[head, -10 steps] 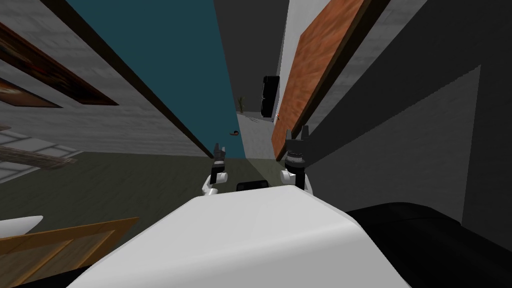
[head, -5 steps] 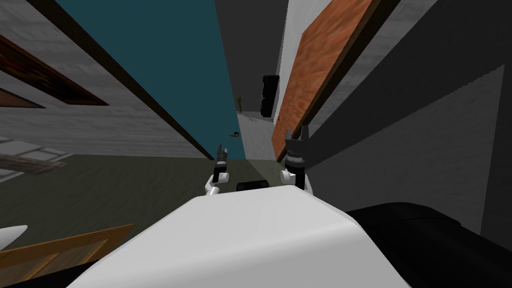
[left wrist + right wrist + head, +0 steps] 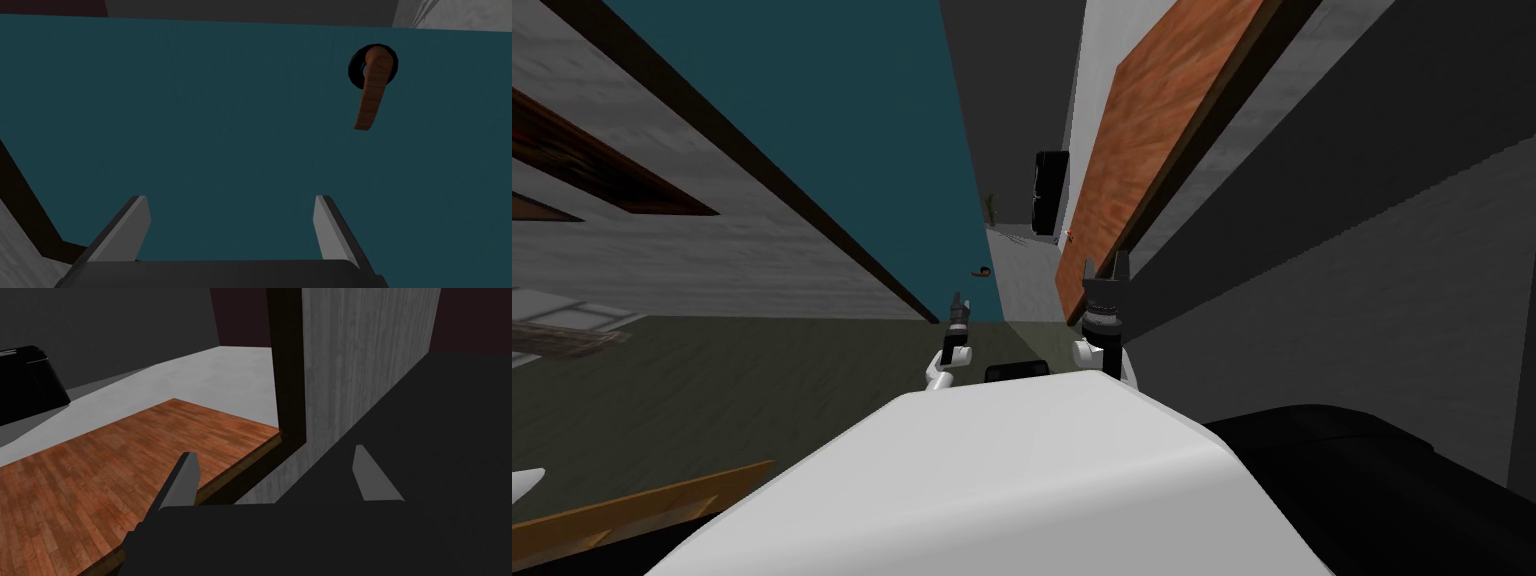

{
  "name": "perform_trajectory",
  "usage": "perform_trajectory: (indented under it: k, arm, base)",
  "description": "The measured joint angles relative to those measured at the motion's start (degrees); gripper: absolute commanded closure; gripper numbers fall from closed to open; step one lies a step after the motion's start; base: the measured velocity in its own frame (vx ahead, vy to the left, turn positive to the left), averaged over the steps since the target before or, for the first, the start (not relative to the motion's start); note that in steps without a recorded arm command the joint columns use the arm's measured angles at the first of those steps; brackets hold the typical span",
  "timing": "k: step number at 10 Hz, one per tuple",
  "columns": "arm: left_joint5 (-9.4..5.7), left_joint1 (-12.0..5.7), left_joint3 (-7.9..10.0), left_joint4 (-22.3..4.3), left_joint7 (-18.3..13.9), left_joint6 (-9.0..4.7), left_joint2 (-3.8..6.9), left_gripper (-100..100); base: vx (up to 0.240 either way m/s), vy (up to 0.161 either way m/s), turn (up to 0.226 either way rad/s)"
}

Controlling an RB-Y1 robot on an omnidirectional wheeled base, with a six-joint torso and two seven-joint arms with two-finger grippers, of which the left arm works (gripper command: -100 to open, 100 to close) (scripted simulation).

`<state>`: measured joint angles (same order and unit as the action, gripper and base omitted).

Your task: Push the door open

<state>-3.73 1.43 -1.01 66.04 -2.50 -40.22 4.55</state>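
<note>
The teal door (image 3: pixel 862 130) stands swung partly open, and its face lies close in front of my left gripper (image 3: pixel 230 220). A brown lever handle (image 3: pixel 372 90) on a black rose sits further along the door, off to one side of the open fingers and apart from them. In the head view the handle (image 3: pixel 979 268) shows small by the door's free edge, just beyond the left gripper (image 3: pixel 959 303). My right gripper (image 3: pixel 1104 268) is open and empty, raised beside a dark door frame (image 3: pixel 287 388) and a grey wall (image 3: pixel 360 353).
A reddish wood-grained surface (image 3: pixel 1152 130) runs along the right of the gap, with a black boxy object (image 3: pixel 1052 190) beyond it. A grey brick wall (image 3: pixel 712 260) flanks the left. A light wooden piece of furniture (image 3: pixel 632 505) lies at my lower left.
The whole head picture has shifted a little, so I have moved. My left gripper has edged slightly towards the door's free edge. The right gripper has stayed put.
</note>
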Motion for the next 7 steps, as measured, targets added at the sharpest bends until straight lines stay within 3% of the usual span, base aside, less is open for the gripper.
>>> perform_trajectory:
  k: [7]
  arm:
    - [-0.09, -4.21, -0.55, -11.0, 0.6, -1.98, -0.27, -100]
  base:
    - [0.079, 0.043, -0.029]
